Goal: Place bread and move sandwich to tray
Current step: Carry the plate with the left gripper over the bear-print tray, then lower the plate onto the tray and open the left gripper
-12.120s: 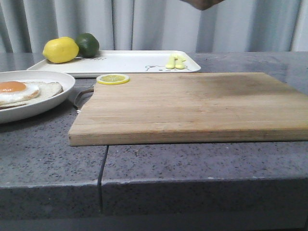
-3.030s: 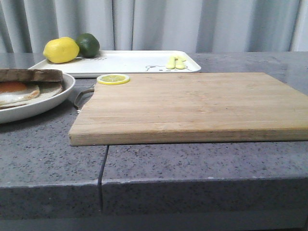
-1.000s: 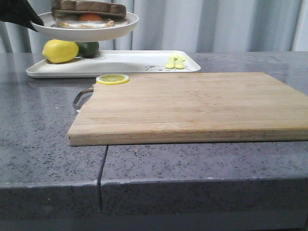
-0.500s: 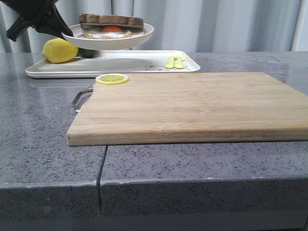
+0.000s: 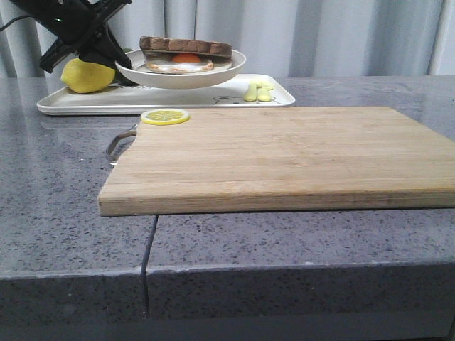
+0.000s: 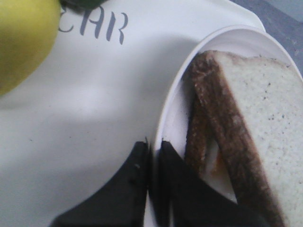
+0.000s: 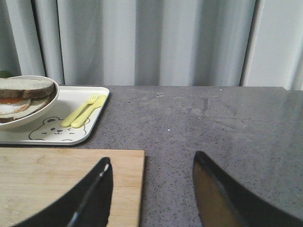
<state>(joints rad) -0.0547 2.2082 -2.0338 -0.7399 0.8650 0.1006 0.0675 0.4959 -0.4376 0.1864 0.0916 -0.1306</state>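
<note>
The sandwich (image 5: 186, 55), a fried egg with orange yolk under the dark-crusted bread slice (image 6: 265, 118), lies in a round white plate (image 5: 213, 77). My left gripper (image 5: 121, 62) is shut on the plate's left rim and holds it just above the white tray (image 5: 92, 104). In the left wrist view the black fingers (image 6: 152, 149) pinch the plate rim (image 6: 177, 99) over the tray (image 6: 94, 99). My right gripper (image 7: 151, 165) is open and empty above the right edge of the cutting board; it sees the sandwich (image 7: 23, 92) and tray (image 7: 90, 130) far off.
A lemon (image 5: 84, 77) sits on the tray's left end, with a dark green lime edge (image 6: 80, 2) beside it. Yellow cutlery (image 5: 258, 91) lies at the tray's right end. A lemon slice (image 5: 165, 116) rests on the wooden cutting board (image 5: 284, 156).
The plate with the sandwich has moved right and down, from high at the left to just above the tray. The left arm has come further into view.
</note>
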